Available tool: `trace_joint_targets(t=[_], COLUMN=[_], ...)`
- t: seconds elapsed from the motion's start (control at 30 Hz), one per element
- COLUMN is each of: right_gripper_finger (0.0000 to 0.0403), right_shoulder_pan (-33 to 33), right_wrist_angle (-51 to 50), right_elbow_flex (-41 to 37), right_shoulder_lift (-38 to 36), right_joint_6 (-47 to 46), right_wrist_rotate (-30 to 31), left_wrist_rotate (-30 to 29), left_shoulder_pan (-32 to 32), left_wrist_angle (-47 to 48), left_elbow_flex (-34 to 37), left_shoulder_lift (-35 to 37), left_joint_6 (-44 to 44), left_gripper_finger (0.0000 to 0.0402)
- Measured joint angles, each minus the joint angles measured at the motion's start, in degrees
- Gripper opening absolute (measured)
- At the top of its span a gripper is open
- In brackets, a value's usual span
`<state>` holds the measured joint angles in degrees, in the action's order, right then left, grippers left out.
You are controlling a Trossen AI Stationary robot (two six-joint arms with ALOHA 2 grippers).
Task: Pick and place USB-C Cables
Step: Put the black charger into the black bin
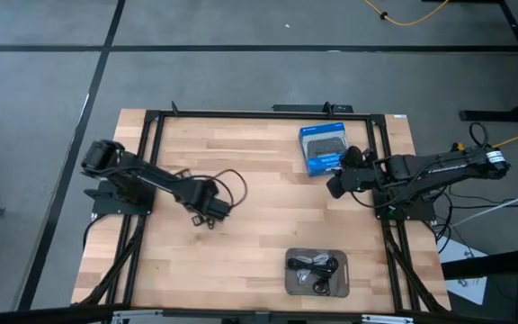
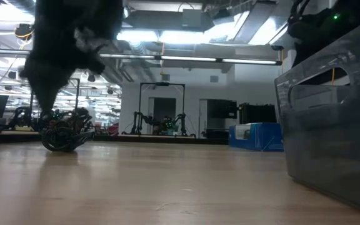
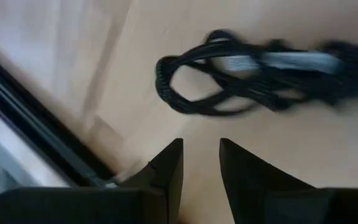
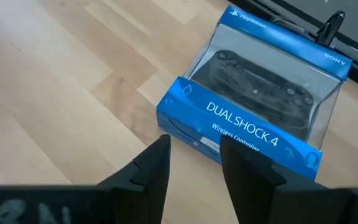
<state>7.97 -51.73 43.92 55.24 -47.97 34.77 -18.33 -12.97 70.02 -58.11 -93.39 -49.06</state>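
Just beyond the left gripper point(image 1: 207, 214), toward the blue box point(image 1: 324, 149), a black USB-C cable point(image 1: 230, 187) is laid loose on the counter point(image 1: 268, 225); this is the relation on which the coming move is judged to turn. In the left wrist view the cable point(image 3: 253, 74) is seen as a flattened bundle of loops whose long axis runs across the line of the fingers point(image 3: 166, 171) rather than along it; it is set ahead of the tips and apart from them, with bare wood between. The fingers are spread by a narrow gap and nothing is held in it; a short reach forward and down is judged to be needed before a pinch can be made across the strands.

Far from the blue box, at the counter's near edge, a grey tray point(image 1: 317, 272) is seen with several more cables point(image 1: 317, 267) lying in it, black and light ones mixed.

Beside the blue box the right gripper point(image 1: 336, 185) is held, its fingers point(image 4: 154, 168) parted and empty, the box point(image 4: 260, 118) just ahead of them; it is well apart from the loose cable, so the left arm is by far the nearer.
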Motion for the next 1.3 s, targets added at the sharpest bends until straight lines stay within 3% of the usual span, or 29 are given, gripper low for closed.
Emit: trace_joint_targets(t=[0.07, 0.23, 0.3, 0.37, 0.47, 0.63, 0.8, 0.93, 1.1, 1.3], right_gripper_finger=[0.0145, 0.0145, 0.0145, 0.0145, 0.0145, 0.0145, 0.0145, 0.0145, 0.0145, 0.0145], right_shoulder_pan=[0.0, 0.0, 0.0, 0.0, 0.0, 0.09, 0.09, 0.09, 0.11, 0.11], right_wrist_angle=[0.39, 1.6, 1.62, 1.77, 1.79, 1.7, 0.59, -3.63, -6.56, -5.83], right_elbow_flex=[0.0, 0.0, -0.01, -0.02, -0.02, -0.02, -0.02, -0.02, -0.02, -0.02], right_shoulder_lift=[0.18, 0.59, 0.71, 0.62, 0.68, 0.96, 1.33, 1.44, 1.44, 1.44], right_joint_6=[0.02, 0.11, 0.15, 0.15, 0.17, 0.23, 0.74, 3.07, 0.29, 0.13], right_wrist_rotate=[0.02, 0.04, 0.01, 0.04, 0.06, -0.35, -2.12, -6.43, -13.35, -13.57], left_wrist_rotate=[1.77, 6.15, 4.72, 1.33, -4.81, -4.54, -4.71, -4.05, 1.23, 6.31], left_shoulder_pan=[0.68, 1.33, 1.36, 0.96, 0.1, -0.24, -0.74, -0.7, -1.59, -3.91], left_wrist_angle=[-6.85, -27.53, -31.35, -41.12, -45.31, -46.1, -41.38, -31.2, -21.25, -14.85], left_elbow_flex=[5.35, 11.91, 11.08, 8.07, 3.81, -4.84, -8.45, -8.55, -8.53, -8.53], left_shoulder_lift=[0.64, 0.04, -0.11, -0.93, 0.15, -0.64, -0.92, -0.62, -0.58, 0.38], left_joint_6=[-3.29, -0.75, 1.24, 1.74, 6.3, 13.11, 15.94, 16.26, 16.39, 20.33], left_gripper_finger=[0.0096, 0.0096, 0.0096, 0.0096, 0.0096, 0.0096, 0.0096, 0.0096, 0.0096, 0.0096])
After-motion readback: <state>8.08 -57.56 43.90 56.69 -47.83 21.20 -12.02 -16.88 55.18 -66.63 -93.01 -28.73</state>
